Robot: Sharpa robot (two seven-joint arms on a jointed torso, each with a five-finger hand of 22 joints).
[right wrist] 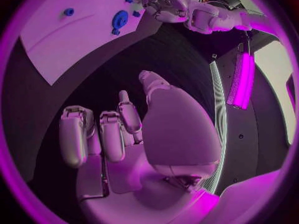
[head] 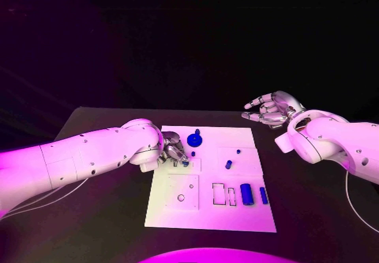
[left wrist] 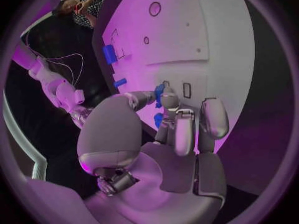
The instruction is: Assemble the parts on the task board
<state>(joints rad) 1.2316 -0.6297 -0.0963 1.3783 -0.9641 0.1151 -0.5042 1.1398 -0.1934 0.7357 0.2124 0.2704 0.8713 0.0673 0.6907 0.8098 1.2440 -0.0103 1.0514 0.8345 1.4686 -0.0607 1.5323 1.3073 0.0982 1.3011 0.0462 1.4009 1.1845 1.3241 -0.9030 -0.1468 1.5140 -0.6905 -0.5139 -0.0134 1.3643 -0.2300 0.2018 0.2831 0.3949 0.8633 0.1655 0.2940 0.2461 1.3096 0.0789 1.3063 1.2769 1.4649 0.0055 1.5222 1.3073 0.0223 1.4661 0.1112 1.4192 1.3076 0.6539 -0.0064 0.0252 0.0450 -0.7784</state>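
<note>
One small blue plastic part (left wrist: 159, 93), light, rigid and likely slippery, sits pinched by the left hand (head: 174, 150) over the white task board (head: 237, 219); right hand (head: 271, 109) hangs spread, empty, beside the board

From the head we look steeply down on the whole desk (head: 103, 230) and task board (head: 237, 219). Our left wrist camera sits close behind the left robot hand (left wrist: 168, 134), facing the board. Our right wrist camera sits behind the right robot hand (right wrist: 124, 134), well off the board; both wrist views share the board's far end.
</note>
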